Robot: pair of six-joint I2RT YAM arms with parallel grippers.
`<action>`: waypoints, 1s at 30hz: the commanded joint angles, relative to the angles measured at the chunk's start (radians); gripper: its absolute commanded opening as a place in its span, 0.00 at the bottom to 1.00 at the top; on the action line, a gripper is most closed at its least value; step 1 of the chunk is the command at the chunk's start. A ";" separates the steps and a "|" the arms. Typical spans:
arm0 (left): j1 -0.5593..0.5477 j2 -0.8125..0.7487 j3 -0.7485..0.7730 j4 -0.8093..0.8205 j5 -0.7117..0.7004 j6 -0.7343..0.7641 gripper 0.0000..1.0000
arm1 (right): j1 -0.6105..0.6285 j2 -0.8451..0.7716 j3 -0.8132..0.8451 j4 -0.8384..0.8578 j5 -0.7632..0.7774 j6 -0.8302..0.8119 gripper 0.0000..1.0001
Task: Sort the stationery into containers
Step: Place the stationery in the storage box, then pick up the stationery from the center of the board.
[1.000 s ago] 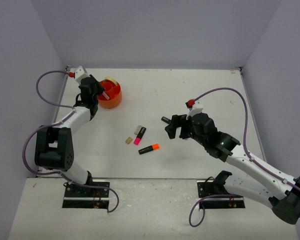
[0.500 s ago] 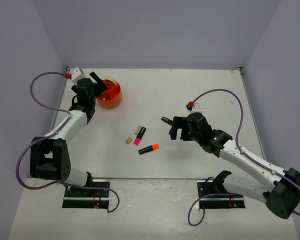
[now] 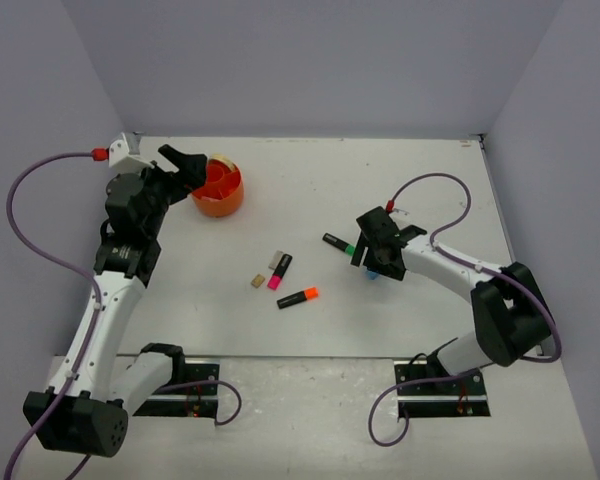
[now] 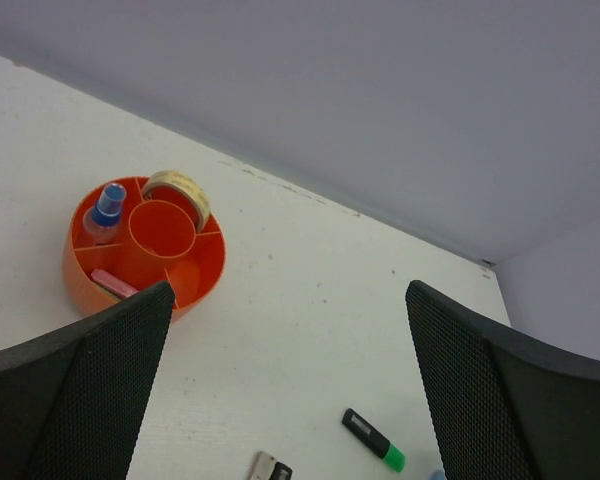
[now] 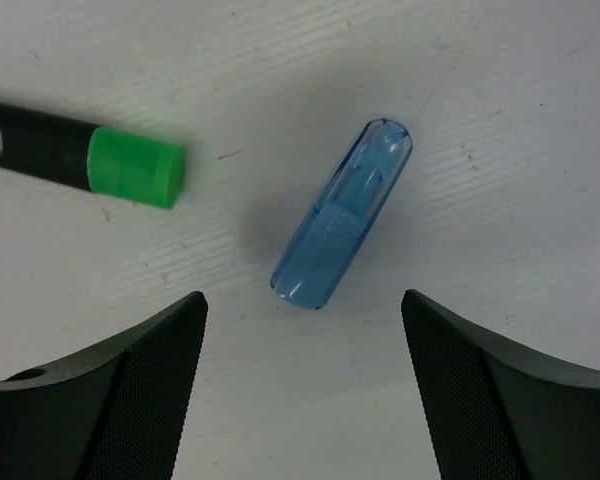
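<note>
The round orange container (image 3: pixel 220 190) stands at the back left; the left wrist view shows its dividers (image 4: pixel 145 250) with a tan tape ring (image 4: pixel 178 190), a blue-capped tube (image 4: pixel 106 208) and a pink piece (image 4: pixel 111 283) inside. My left gripper (image 3: pixel 187 167) (image 4: pixel 288 292) hovers open and empty just left of it. My right gripper (image 3: pixel 372 260) (image 5: pixel 302 300) is open, low over a translucent blue piece (image 5: pixel 342 215) that lies between its fingers. A green-ended highlighter (image 3: pixel 337 242) (image 5: pixel 130 166) lies beside it.
At the table's middle lie a pink-ended highlighter (image 3: pixel 280 272), an orange-ended highlighter (image 3: pixel 298 297), a small tan block (image 3: pixel 257 282) and a grey piece (image 3: pixel 275 260). Grey walls close in the table at the back and on both sides.
My left gripper opened at the orange container and drew back to its left. My right gripper swung down and right onto the blue piece, its jaws narrowing slightly.
</note>
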 commanded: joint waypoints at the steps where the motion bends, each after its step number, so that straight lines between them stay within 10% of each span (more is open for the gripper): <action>1: 0.004 -0.054 -0.011 -0.096 0.094 0.047 1.00 | -0.028 0.070 0.069 -0.010 0.071 0.054 0.79; 14: 0.004 -0.053 -0.020 -0.128 0.195 0.067 1.00 | -0.039 0.132 0.039 0.058 0.016 0.054 0.40; 24: 0.004 -0.037 -0.014 -0.108 0.243 0.059 1.00 | -0.039 0.120 0.024 0.077 -0.008 0.021 0.34; 30: 0.004 -0.028 -0.005 -0.104 0.253 0.064 1.00 | -0.039 0.109 0.014 0.083 -0.031 0.006 0.00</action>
